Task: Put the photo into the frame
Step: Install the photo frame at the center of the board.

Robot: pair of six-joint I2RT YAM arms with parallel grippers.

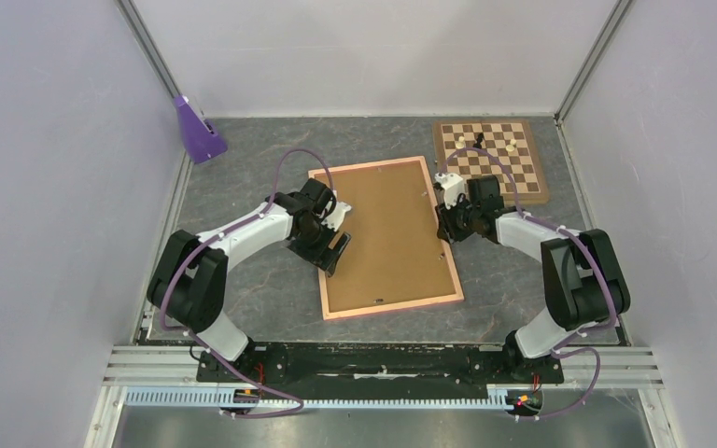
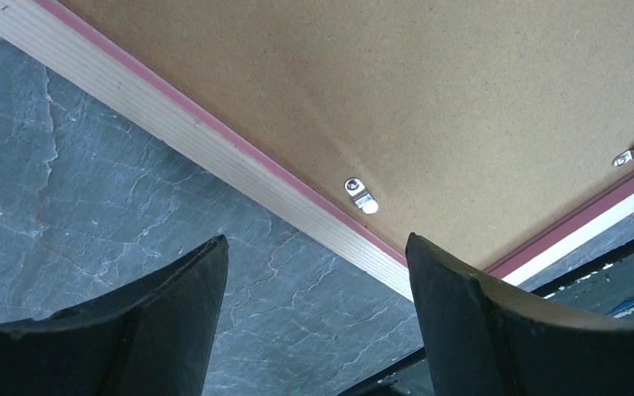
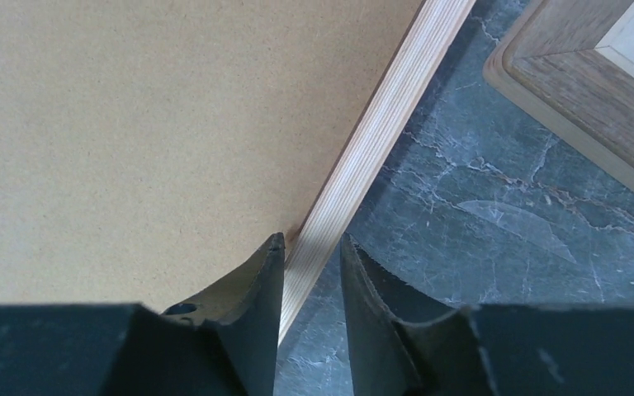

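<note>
The frame (image 1: 392, 308) lies back-up on the table, its pale wood rail showing in the left wrist view (image 2: 215, 150) and the right wrist view (image 3: 393, 107). A plain brown backing board (image 1: 387, 233) fills it, with small metal clips (image 2: 360, 195) at its edge. The photo is hidden. My left gripper (image 1: 331, 250) is open and empty; in its wrist view (image 2: 316, 247) it hovers over the frame's left rail. My right gripper (image 1: 448, 229) is at the right rail, narrowly open (image 3: 311, 242), one finger over the board and one over the table, the rail between them.
A brown-and-cream chessboard (image 1: 491, 159) with a few pieces lies at the back right, close to the frame's right rail; its corner shows in the right wrist view (image 3: 586, 91). A purple wedge-shaped object (image 1: 196, 131) stands at the back left. Walls enclose the table on three sides.
</note>
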